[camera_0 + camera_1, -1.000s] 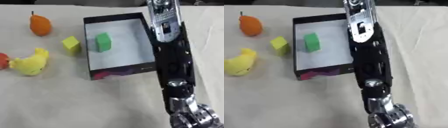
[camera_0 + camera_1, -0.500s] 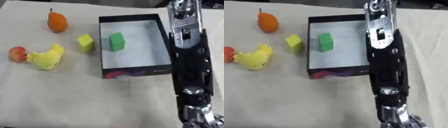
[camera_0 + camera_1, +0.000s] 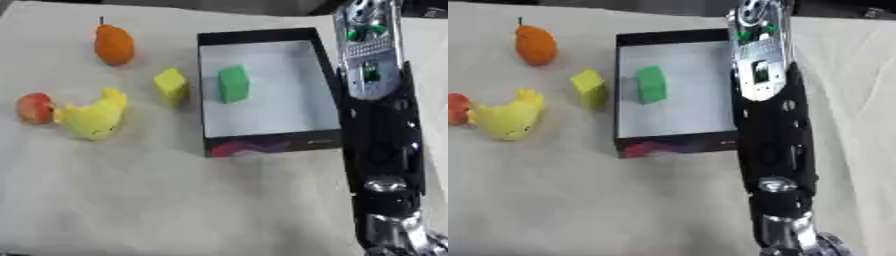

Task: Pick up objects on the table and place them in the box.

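A black box (image 3: pixel 271 145) with a white floor stands right of the middle, and a green block (image 3: pixel 233 84) lies inside it. Left of the box, on the cloth, are a yellow block (image 3: pixel 171 85), an orange pear-shaped fruit (image 3: pixel 114 44), a yellow duck toy (image 3: pixel 92 117) and a red fruit (image 3: pixel 35 107). My right arm (image 3: pixel 376 100) runs down along the box's right side. My right hand (image 3: pixel 401 239) shows only partly at the top of the picture, right beside the box. The left hand is out of sight.
A pale cloth covers the table (image 3: pixel 131 200). The black and silver forearm hides the box's near right corner and the strip of table beside it.
The whole picture has shifted, so the camera has moved. The objects, the box and my right arm keep their places relative to each other.
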You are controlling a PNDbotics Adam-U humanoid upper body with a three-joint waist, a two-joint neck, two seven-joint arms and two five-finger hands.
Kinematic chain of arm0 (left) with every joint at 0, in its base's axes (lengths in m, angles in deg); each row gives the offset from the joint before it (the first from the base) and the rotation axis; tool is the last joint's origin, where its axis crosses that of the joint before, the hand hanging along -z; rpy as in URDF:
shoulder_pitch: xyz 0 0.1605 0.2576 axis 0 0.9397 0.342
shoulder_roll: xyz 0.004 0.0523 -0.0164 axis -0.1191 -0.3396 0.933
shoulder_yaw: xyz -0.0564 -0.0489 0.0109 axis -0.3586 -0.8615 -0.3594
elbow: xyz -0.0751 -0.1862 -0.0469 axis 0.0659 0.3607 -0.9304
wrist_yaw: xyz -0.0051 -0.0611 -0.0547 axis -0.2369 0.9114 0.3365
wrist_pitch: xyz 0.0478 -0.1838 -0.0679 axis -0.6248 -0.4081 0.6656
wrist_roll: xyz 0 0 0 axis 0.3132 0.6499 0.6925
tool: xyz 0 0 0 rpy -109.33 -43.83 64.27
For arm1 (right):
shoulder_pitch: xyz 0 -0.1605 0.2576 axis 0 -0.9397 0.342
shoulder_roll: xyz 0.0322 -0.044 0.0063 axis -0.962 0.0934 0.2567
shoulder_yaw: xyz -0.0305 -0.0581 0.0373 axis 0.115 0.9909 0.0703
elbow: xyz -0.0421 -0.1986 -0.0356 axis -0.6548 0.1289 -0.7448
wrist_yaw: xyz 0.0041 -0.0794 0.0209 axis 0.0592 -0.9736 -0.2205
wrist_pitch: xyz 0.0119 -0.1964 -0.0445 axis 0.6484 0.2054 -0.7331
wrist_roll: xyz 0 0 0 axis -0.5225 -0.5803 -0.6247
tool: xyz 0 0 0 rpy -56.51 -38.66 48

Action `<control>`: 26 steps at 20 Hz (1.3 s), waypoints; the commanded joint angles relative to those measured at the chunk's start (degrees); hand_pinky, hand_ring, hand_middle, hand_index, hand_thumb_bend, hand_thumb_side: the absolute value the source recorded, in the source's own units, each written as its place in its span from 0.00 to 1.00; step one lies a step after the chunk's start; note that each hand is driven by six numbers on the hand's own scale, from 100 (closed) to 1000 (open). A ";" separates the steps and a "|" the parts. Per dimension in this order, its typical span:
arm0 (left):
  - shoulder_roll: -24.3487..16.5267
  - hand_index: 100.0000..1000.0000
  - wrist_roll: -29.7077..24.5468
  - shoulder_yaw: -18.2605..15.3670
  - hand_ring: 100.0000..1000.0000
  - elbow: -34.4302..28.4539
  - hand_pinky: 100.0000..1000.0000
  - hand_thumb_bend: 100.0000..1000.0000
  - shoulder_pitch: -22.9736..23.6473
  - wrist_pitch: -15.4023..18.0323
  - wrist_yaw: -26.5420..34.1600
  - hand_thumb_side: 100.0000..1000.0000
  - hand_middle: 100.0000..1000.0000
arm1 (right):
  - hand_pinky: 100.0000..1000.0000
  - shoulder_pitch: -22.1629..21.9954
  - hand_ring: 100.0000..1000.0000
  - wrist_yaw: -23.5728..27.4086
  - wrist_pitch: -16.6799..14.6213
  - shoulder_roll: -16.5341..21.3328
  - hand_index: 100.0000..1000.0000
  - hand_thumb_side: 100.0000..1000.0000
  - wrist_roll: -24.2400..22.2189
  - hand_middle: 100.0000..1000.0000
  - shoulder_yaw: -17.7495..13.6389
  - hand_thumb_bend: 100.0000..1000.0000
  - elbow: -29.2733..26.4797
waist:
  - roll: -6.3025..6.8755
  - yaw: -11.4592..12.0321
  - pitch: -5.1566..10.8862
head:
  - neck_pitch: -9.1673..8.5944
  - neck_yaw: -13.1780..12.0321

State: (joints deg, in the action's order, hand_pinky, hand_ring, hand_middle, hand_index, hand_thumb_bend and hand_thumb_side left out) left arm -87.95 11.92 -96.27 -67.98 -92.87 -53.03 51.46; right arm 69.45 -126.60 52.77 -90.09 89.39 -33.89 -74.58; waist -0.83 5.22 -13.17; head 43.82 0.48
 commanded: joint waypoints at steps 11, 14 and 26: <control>-22.97 0.90 -30.34 5.26 0.83 10.48 0.80 0.60 -7.64 9.18 -27.65 0.44 0.82 | 0.87 0.17 0.76 -0.83 -0.16 0.02 0.86 0.56 -0.12 0.76 0.30 0.00 -0.55 | 1.63 0.25 2.42 | 0.30 1.16; -25.04 0.90 -41.33 6.51 0.84 15.09 0.82 0.61 -11.54 12.28 -28.87 0.40 0.83 | 0.87 -0.20 0.76 -0.91 -0.19 -0.01 0.86 0.56 -0.09 0.76 0.32 0.00 -0.60 | 1.82 0.22 2.68 | 0.30 1.26; -23.94 0.85 -53.59 14.93 0.76 30.05 0.75 0.61 -19.94 11.90 -32.56 0.19 0.72 | 0.87 -0.62 0.76 -0.02 -0.41 -0.27 0.86 0.56 0.07 0.76 0.57 0.00 -0.58 | 2.11 -0.19 2.44 | 0.30 -0.27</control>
State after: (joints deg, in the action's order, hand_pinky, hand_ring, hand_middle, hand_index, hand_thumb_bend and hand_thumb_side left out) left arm -110.40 -41.14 -81.71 -38.69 -111.97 -40.86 19.78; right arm 67.78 -126.96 52.57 -90.19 89.48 -33.72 -74.55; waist 0.21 5.01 -12.48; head 43.83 0.47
